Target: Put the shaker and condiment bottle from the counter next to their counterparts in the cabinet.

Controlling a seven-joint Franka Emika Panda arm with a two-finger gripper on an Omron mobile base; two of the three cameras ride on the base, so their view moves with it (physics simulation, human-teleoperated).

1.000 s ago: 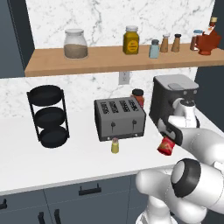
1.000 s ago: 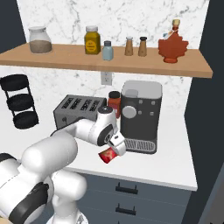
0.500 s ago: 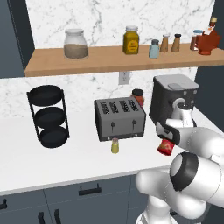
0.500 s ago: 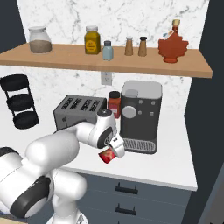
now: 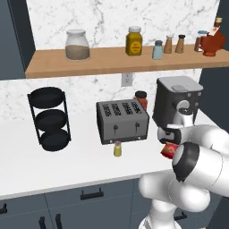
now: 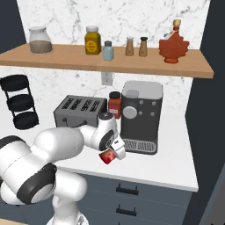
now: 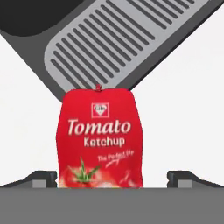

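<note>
White counter (image 5: 53, 167) runs under the wood cabinet (image 5: 112, 60); coffee machine (image 6: 140, 114) far right, toaster (image 5: 121, 120) to its left. Gripper (image 7: 113, 177) jaws spread wide, condiment bottle (image 7: 100, 138) between them but fingers apart from it, near the machine's tray. Shaker (image 5: 117, 149) just in front of toaster.

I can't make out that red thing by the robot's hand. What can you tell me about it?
It's the condiment bottle, a squat bright red pack lettered "Tomato Ketchup" in white, with a tomato picture low on its front. It sits between the wide-open fingers of the gripper, just in front of the coffee machine's ribbed drip tray, over the white counter.
</note>
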